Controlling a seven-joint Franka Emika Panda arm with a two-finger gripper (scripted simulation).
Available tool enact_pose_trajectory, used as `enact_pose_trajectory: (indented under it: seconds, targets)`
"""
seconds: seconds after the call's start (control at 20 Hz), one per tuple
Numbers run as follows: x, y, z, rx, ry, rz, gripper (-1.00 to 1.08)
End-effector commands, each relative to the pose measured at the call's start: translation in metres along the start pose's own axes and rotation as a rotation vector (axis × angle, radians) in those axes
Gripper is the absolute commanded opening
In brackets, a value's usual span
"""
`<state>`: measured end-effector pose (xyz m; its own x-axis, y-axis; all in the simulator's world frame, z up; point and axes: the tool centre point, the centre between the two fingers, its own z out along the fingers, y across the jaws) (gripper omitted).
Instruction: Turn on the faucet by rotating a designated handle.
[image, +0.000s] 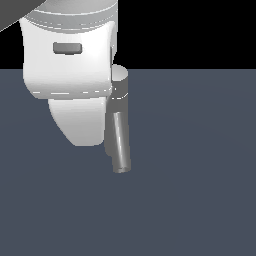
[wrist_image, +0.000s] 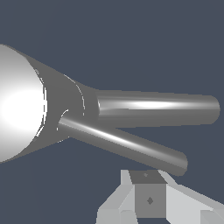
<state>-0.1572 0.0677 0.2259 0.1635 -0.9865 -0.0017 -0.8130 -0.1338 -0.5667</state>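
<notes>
Where the wrist view looks down past the fingers, only one grey finger pad between white housing shows, so whether the Panda gripper is released or clenched cannot be told. Poised just beside the handle, apparently apart from it, nothing visibly grasped. Slim grey rod, slanting out from under the faucet's bright round cap, free end nearest the pad. Beyond the handle, the thicker tubular spout, spreading away from it at a shallow angle. Farther still, the faucet body itself, seen end-on from above.

Seen in the exterior view, big white gripper body held upright, pointing down, hiding part of the faucet; grey tube reaching down past it over the dark floor. No writing or labels legible anywhere.
</notes>
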Motion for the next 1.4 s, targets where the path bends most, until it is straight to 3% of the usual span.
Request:
enact_pose_trajectory:
  seconds: [0.0, 1.35]
  targets:
    - [0.005, 0.001, 0.000, -0.001, 0.003, 0.004, -1.00]
    - [0.063, 0.010, 0.000, -0.007, 0.007, 0.011, -1.00]
